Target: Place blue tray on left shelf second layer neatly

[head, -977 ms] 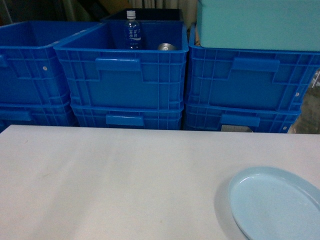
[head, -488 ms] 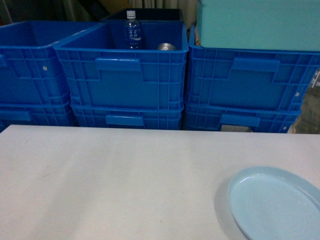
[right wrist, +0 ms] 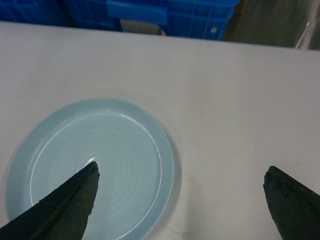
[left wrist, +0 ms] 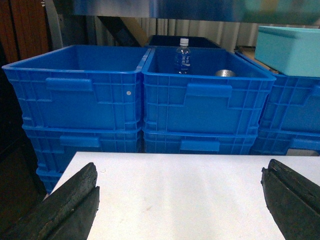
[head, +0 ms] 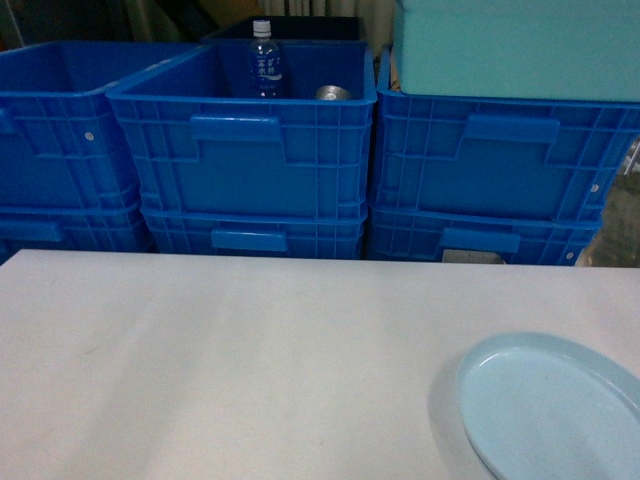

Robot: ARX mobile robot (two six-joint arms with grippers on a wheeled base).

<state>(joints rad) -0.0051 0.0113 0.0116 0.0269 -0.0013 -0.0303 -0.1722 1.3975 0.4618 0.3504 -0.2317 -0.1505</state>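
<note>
Head view: blue crates (head: 250, 150) behind blue tray (head: 550, 405); both arms' fingers (right wrist: 60, 210) spread apart.

The blue tray (head: 548, 405) is cut off at the head view's lower-right corner.

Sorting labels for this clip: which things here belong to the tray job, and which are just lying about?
Job:
- blue tray, flat on the white table
- right tool, open over the tray
- left tool, open, empty

Lying about:
- blue crates
- water bottle and metal can in the middle crate
- teal box
</note>
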